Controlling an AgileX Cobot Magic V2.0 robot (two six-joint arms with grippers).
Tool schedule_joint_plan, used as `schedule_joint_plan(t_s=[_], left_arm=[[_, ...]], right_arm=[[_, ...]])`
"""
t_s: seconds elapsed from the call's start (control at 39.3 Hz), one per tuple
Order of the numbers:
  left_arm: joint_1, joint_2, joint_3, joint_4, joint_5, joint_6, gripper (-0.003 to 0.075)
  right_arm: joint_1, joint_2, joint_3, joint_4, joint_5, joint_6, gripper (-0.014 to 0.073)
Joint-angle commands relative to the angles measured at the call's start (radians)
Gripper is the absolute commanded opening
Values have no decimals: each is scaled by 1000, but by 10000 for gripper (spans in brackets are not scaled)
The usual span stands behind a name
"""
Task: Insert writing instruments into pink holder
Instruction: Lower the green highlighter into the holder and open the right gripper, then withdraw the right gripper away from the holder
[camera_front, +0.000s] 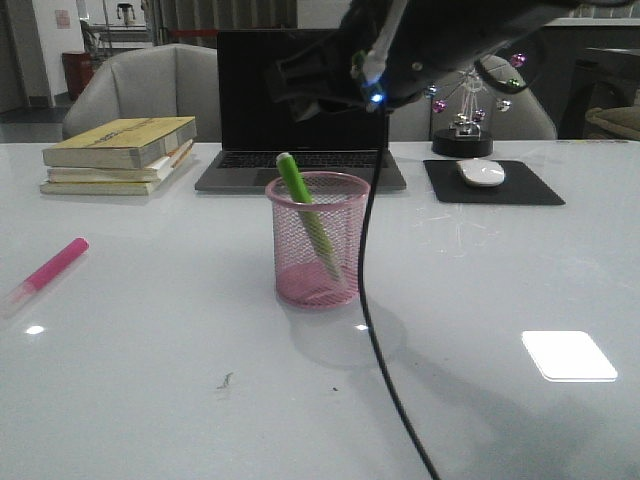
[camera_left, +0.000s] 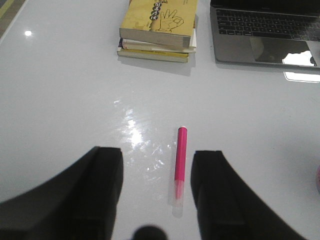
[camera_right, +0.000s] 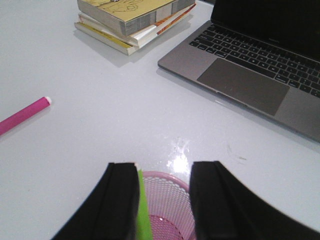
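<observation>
The pink holder (camera_front: 317, 240) stands upright mid-table with the green marker (camera_front: 300, 195) leaning inside it, its top sticking out to the left. My right gripper (camera_right: 164, 167) hovers open just above the holder (camera_right: 172, 197). The green marker (camera_right: 144, 210) rests beside one finger and nothing is clamped. The pink marker (camera_front: 50, 268) lies flat on the table at the far left. My left gripper (camera_left: 159, 152) is open above the table, with the pink marker (camera_left: 181, 160) lying between its fingers, closer to one of them. The left gripper does not show in the front view.
A stack of books (camera_front: 120, 155) and an open laptop (camera_front: 300, 110) sit at the back. A mouse (camera_front: 481, 172) on a black pad and a small ornament (camera_front: 465, 120) are at the back right. A black cable (camera_front: 375, 300) hangs down beside the holder.
</observation>
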Motion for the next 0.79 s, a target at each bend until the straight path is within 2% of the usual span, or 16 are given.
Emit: schedule_joint_plan(t_s=[0.0,0.2,0.41,0.76], left_arm=[[-7,-9,-38,1,-66,-10,395],[-7,-9,-38,3,-68,-10,395],[-7,-9,-38,28,-68,-10,395],[-7,-9,-38,28,-72,-10,395]], right_arm=[[-25,-130,-27,-3,60,-2,383],[-119,-315,-26,-3,286,-2,383],[-269,-521,58,-3,365,-2,383],[-561,-847,206,-57,622,-1,383]])
